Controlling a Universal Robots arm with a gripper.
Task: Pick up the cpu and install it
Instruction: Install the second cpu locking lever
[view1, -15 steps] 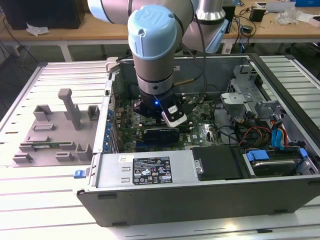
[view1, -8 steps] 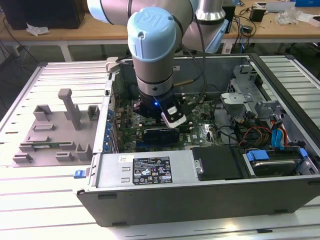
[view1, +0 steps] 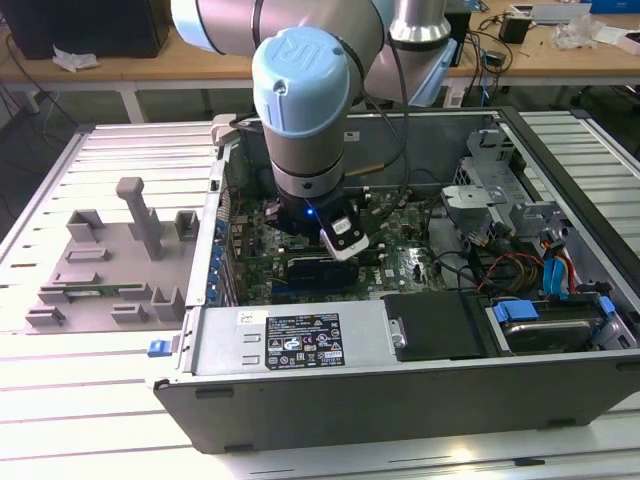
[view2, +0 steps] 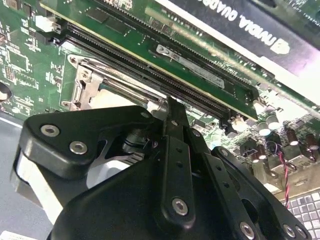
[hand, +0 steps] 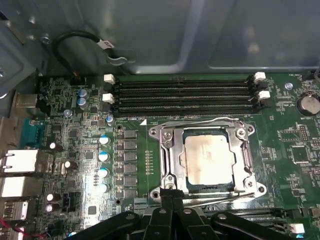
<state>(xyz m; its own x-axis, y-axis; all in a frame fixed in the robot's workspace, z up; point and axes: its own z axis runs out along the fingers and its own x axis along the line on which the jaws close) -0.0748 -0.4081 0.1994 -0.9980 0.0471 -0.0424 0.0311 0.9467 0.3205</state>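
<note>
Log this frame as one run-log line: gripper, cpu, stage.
gripper: over socket edge, fingers together | cpu: seated in motherboard socket, not held | stage: cpu placed in socket

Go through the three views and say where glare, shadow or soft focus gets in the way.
Exterior view: the arm shades the motherboard inside the case; a small blue light glows at its wrist. First wrist view: even light, with a pale sheen on the cpu in its socket. Second wrist view: the gripper body looms dark and soft up close, while the memory slots stay crisp.
</note>
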